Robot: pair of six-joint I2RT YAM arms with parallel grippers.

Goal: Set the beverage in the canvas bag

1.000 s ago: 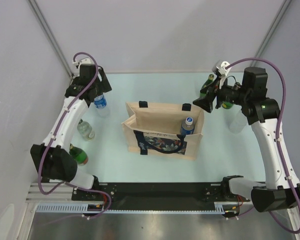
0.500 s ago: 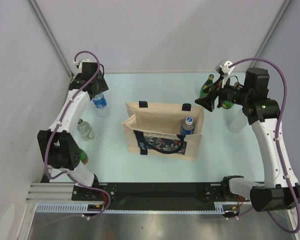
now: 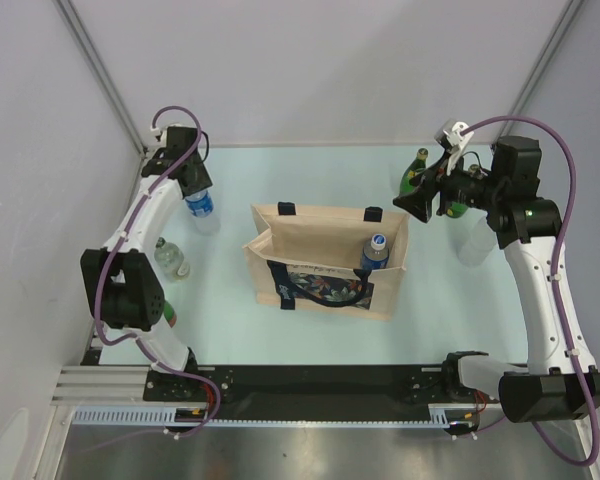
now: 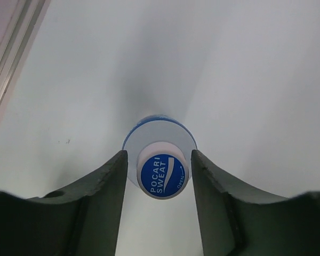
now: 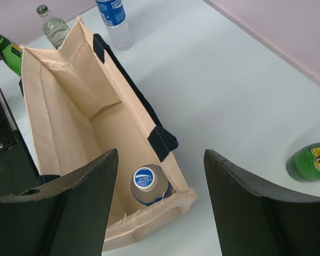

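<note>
Blue-capped bottle (image 4: 161, 175) stands far left inside the left gripper (image 4: 159, 156) (grasped or not, I cannot tell); clamp it squarely, lift straight, carry right into the central canvas bag (image 3: 310, 235). Right gripper (image 5: 160, 154) hangs released.

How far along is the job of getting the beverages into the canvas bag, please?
Done: one blue-capped bottle stands inside the canvas bag. In hand: the left gripper straddles the cap of a second Pocari Sweat bottle, not yet lifted; the right gripper hangs open and empty near the bag. Left: carry that bottle into the bag; a clear bottle and green bottle also stand outside.
</note>
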